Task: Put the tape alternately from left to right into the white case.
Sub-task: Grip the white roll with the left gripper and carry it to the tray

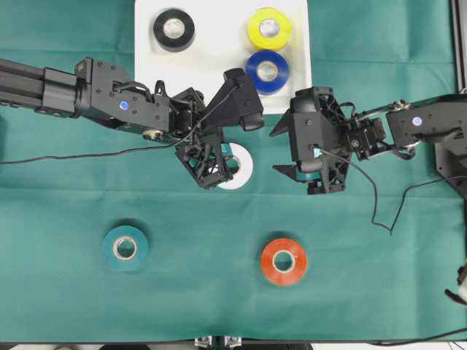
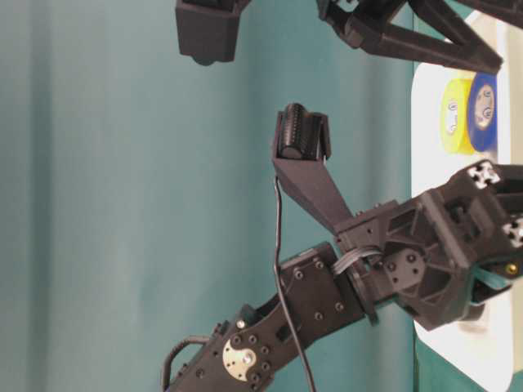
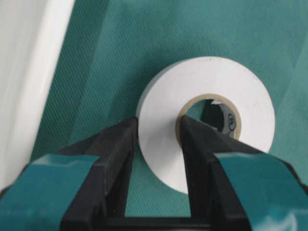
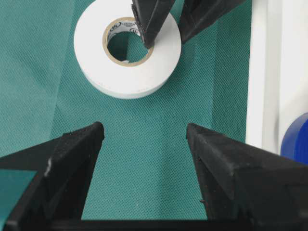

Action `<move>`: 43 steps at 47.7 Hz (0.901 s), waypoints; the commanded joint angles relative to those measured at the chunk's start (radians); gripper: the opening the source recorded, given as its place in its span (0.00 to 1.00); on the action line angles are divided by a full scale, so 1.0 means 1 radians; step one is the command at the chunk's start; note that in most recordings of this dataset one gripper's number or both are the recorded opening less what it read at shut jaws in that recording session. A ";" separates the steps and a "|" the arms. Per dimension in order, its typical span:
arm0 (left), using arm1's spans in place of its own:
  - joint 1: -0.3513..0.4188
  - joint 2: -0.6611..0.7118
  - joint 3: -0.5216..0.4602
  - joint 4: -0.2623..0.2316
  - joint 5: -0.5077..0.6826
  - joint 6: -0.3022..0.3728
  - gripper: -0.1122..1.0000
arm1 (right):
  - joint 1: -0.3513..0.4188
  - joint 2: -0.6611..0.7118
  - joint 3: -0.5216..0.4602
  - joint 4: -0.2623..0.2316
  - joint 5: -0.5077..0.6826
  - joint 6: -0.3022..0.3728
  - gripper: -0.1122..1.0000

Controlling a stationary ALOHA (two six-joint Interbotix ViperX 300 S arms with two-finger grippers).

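I see the white case at the top of the green cloth, already holding the black roll, yellow roll and blue roll. My left gripper is clenched on the white roll, one finger through the core and one outside, pinching its wall so it can be lifted across. My right gripper hangs released beside it, empty, leaving room. The teal roll and orange-red roll wait on the cloth.
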 commanded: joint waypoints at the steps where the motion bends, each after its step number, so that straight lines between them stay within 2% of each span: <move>1: 0.000 -0.018 -0.026 -0.003 0.005 -0.002 0.07 | 0.002 -0.021 -0.008 -0.002 -0.008 0.002 0.78; 31: 0.000 -0.028 -0.026 -0.003 0.005 0.000 0.07 | 0.003 -0.021 -0.009 -0.002 -0.020 0.002 0.78; 43: 0.000 -0.095 -0.018 -0.002 0.037 0.003 0.07 | 0.002 -0.021 -0.008 -0.002 -0.026 0.002 0.78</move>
